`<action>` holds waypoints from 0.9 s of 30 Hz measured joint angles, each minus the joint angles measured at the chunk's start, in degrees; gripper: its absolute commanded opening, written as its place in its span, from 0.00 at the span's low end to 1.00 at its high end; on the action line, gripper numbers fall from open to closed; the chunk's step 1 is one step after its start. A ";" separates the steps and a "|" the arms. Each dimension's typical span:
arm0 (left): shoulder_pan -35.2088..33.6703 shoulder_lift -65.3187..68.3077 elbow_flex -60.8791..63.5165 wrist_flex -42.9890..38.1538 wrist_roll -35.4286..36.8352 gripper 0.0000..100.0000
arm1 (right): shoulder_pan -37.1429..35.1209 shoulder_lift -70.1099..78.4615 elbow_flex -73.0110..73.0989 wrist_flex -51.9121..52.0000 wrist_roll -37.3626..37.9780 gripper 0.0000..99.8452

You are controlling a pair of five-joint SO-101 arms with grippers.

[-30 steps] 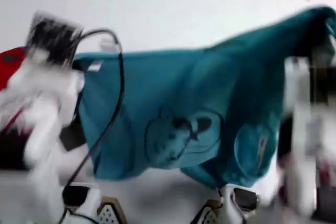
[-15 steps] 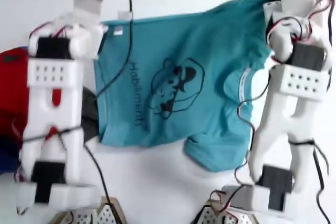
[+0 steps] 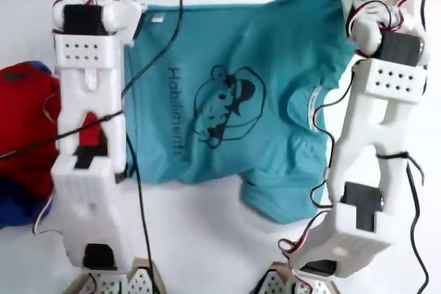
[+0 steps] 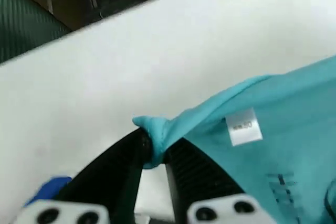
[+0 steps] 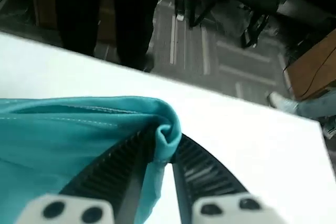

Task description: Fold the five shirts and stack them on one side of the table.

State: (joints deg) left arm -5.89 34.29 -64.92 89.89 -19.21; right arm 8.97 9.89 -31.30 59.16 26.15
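1. The red shirt (image 3: pixel 27 115) lay bunched at the far left of the table (image 3: pixel 207 253). A blue cloth (image 3: pixel 12 204) sat just beside it on the near side, and the left arm partly hid both.
2. The left arm (image 3: pixel 86 122) stretched from the near edge to the far edge, lying over the left edge of the teal shirt. A black cable (image 3: pixel 155 80) ran along the arm and crossed over that shirt.
3. The left gripper (image 4: pixel 155 148) was at the far edge, its fingers pinched almost together on a bunched corner of the teal shirt. A white label (image 4: pixel 243 127) sat near that corner.
4. The teal shirt (image 3: pixel 227 101) was spread in the middle of the table between the two arms, print side up.
   - Its long axis ran left to right across the table.
   - The hem was toward the left arm and the collar (image 3: pixel 313 105) toward the right arm.
   - One sleeve (image 3: pixel 282 197) stuck out toward the near edge.
   - The far edge ran from one gripper to the other.
   - I could not tell whether the held corners touched the table.
5. The right arm (image 3: pixel 372 135) stood over the collar side of the shirt and covered part of it.
6. The right gripper (image 5: pixel 163 142) was at the far right corner, clamped tight on a rolled fold of the teal shirt. The floor (image 5: pixel 210 40) showed beyond the table edge.
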 measured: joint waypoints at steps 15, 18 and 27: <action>-0.18 11.34 -6.07 11.52 -0.53 0.02 | -4.31 2.11 -0.09 17.41 0.09 0.02; -0.35 11.34 -6.07 11.52 -0.53 0.02 | -4.13 2.90 0.70 17.58 0.09 0.02; -2.99 13.80 -6.07 11.52 -0.53 0.02 | -4.40 3.60 0.70 17.76 0.09 0.02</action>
State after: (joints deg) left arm -8.88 48.09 -70.99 101.41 -19.74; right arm 4.57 13.49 -30.59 76.92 26.24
